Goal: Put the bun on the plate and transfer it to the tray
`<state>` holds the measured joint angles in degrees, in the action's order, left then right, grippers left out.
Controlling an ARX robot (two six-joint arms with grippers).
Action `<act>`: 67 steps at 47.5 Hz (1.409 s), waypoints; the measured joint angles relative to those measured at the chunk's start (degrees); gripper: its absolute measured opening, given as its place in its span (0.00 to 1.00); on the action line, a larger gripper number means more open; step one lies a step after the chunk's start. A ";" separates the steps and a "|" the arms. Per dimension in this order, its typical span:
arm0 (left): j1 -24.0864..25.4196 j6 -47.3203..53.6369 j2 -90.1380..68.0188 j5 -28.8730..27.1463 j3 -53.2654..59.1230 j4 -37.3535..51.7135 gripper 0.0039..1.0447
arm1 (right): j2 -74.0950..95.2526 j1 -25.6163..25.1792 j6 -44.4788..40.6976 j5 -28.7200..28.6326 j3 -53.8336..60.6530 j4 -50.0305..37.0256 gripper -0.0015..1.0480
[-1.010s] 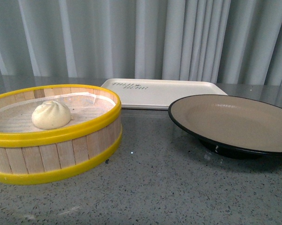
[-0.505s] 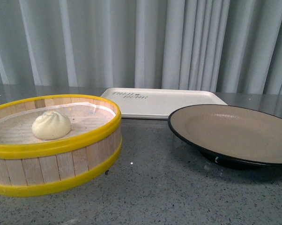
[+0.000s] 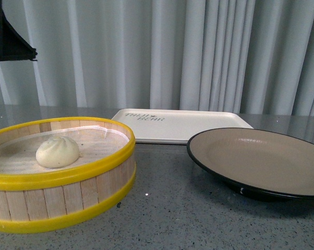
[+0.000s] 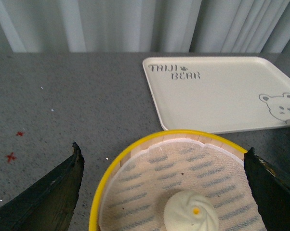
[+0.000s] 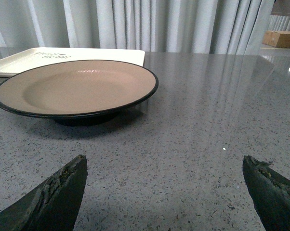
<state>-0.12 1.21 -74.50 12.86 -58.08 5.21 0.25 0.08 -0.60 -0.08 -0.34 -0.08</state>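
The bun [image 3: 57,151] sits untouched in the yellow-rimmed steamer basket [image 3: 58,200] at 8 o'clock on the worktop [image 3: 167,213]. Over the past second the whole scene has slid lower in the front view. A dark shape [image 3: 8,36], probably part of the left arm, has entered at 10 o'clock. The left gripper [image 4: 163,149] hangs above the basket, jaws spread wide and holding nothing, the bun below between them. That reads as the approach to the first pick-up, with no step of the task done yet. The right gripper [image 5: 164,158], jaws likewise wide and empty, faces the bare plate [image 3: 261,156] at 4 o'clock. The tray [image 3: 188,122], printed with lettering and a bear, lies at 12 o'clock, just behind both. The worktop is speckled grey stone with a slight sheen and small red marks [image 4: 11,157] near the basket. Pale pleated curtains [image 3: 198,52] close off the room, and a cardboard box [image 5: 280,38] stands far off.
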 joint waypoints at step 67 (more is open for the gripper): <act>-8.07 1.60 -13.42 -8.24 1.46 1.73 0.94 | 0.00 0.02 0.00 0.00 0.00 0.00 0.92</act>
<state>-8.19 2.81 -87.92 4.62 -56.62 6.94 0.25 0.10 -0.60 -0.08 -0.34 -0.08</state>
